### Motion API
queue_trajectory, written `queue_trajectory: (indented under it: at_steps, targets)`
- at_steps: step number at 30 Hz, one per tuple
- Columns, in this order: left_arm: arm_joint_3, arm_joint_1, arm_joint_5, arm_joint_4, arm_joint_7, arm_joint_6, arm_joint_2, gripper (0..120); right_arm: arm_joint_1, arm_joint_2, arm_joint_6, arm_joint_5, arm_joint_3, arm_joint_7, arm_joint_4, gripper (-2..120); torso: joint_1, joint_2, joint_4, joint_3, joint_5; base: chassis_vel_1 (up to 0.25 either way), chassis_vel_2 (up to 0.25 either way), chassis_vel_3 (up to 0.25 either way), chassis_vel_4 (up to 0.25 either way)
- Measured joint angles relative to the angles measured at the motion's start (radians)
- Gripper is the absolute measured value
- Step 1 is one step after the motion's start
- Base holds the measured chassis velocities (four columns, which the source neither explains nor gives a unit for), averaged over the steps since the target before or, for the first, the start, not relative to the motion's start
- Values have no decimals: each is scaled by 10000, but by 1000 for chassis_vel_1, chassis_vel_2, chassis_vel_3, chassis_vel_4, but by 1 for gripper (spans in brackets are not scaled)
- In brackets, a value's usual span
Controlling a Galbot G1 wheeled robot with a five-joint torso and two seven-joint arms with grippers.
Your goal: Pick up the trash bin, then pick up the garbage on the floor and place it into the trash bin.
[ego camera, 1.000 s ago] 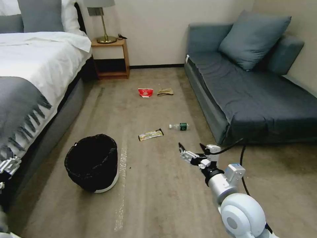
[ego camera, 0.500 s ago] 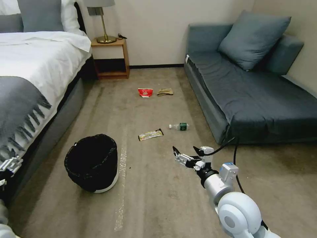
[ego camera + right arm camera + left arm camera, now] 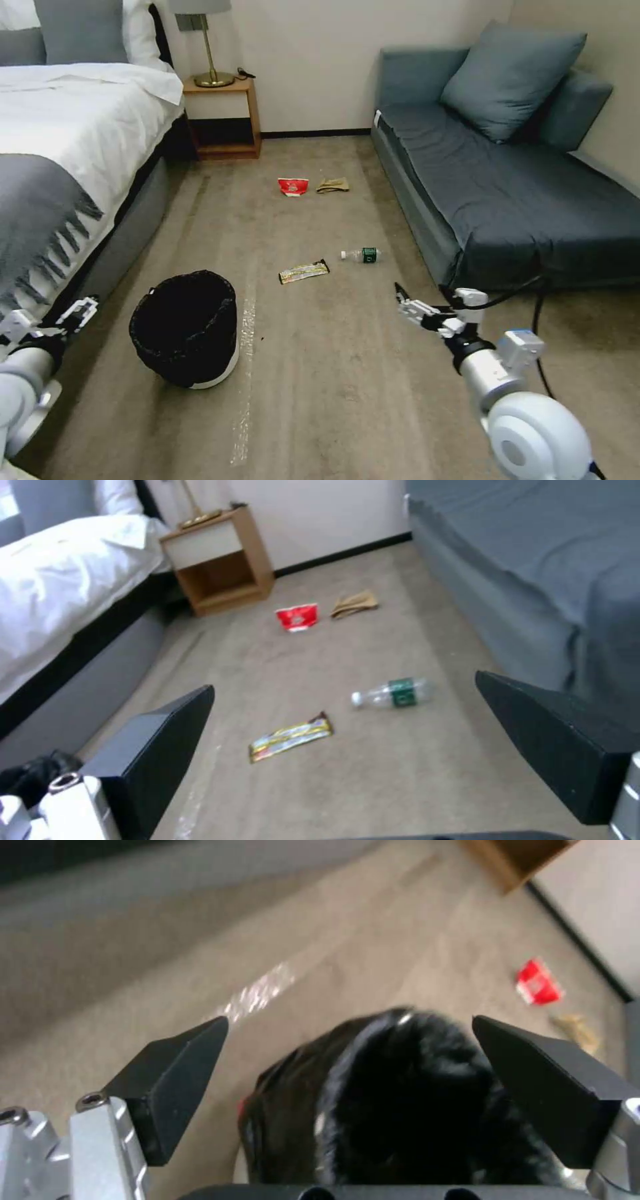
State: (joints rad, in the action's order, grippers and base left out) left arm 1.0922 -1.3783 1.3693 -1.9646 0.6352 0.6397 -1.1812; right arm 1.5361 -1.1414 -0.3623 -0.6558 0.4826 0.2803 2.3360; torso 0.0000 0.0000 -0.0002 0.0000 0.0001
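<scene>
A Galbot G1 stands on the carpet between a bed (image 3: 60, 147) and a grey-blue sofa (image 3: 507, 193), both arms out low in front of it. Nearest on the robot's left, the left gripper (image 3: 53, 321) hangs just beside the bed's edge with its jaws spread wide and nothing between them; its wrist view looks obliquely down onto the trash bin (image 3: 187, 328), whose black liner (image 3: 400, 1100) sits framed between the two dark fingers (image 3: 173, 1080), a pose that suggests the arm is lining up on the rim for the first pick. The bin stands upright on the floor, close to that gripper's right and not yet touched.

On the other side, the right gripper (image 3: 427, 308) is held above bare carpet near the sofa's front corner, jaws likewise open and empty, apparently waiting its turn at the litter.

The garbage lies beyond it, well apart from both grippers. Closest are the yellow-black snack wrapper (image 3: 304, 271) and, just to its right, the clear bottle (image 3: 361, 254) on its side, white cap toward the wrapper. Farther on, near the wooden nightstand (image 3: 223, 117), the red-white packet (image 3: 293, 187) and the tan crumpled paper (image 3: 333, 185) lie side by side.
</scene>
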Motion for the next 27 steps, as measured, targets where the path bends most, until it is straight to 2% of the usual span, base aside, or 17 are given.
queue_trajectory:
  at_steps: [2, 4, 6, 10, 15, 17, 20, 24, 26, 27]
  targets:
    - [-65, 79, -3, 152, 48, 98, -35, 94, 53, -8, 0, -2, 93, 0, 29, 100, 0, 0, 0, 0, -1, 0, 0, 0, 0]
    - [-324, 318, -86, 649, 95, 431, -185, 94, 173, -38, 0, -2, 286, 0, 117, 100, 0, 0, 3, 0, -2, 0, 0, 0, 0]
    - [-346, 334, -100, 684, 95, 454, -197, 94, 181, -40, 0, -2, 300, 1, 126, 100, -1, 0, 2, 0, -1, 0, 0, 0, 0]
    - [-1011, 697, -496, 1217, 6, 959, -498, 93, 442, -50, 0, -2, 620, -24, 317, 100, 0, 0, 2, 0, 0, 0, 0, 0, 0]
    - [-1425, 907, -779, 1424, 4, 1016, -676, 93, 605, -42, 0, -37, 810, -67, 360, 100, 0, 0, 2, 0, 0, 0, 0, 0, 0]
    - [-1717, 1084, -1001, 1622, 145, 1016, -795, 93, 686, -32, 18, -109, 929, -90, 370, 100, -1, 0, 1, 0, 0, 0, 0, 0, 0]
    - [-1920, 1242, -1159, 1843, 382, 1015, -879, 93, 706, 0, 35, -225, 1028, -92, 376, 100, 0, 0, 1, 0, 0, 0, 0, 0, 0]
    - [-2005, 1363, -1217, 2117, 675, 1002, -935, 93, 644, 66, 43, -407, 1086, -83, 376, 100, 0, 1, 2, 0, 1, 0, 0, 0, 0]
    - [-1990, 1400, -1247, 2247, 706, 974, -935, 85, 568, 86, 43, -588, 1087, -53, 378, 100, 0, 1, 4, -2, 13, 0, 0, 0, 0]
    - [-1990, 1400, -1247, 2247, 706, 974, -935, 85, 568, 86, 43, -588, 1087, -53, 378, 100, 0, 1, 4, -2, 13, 0, 0, 0, 0]
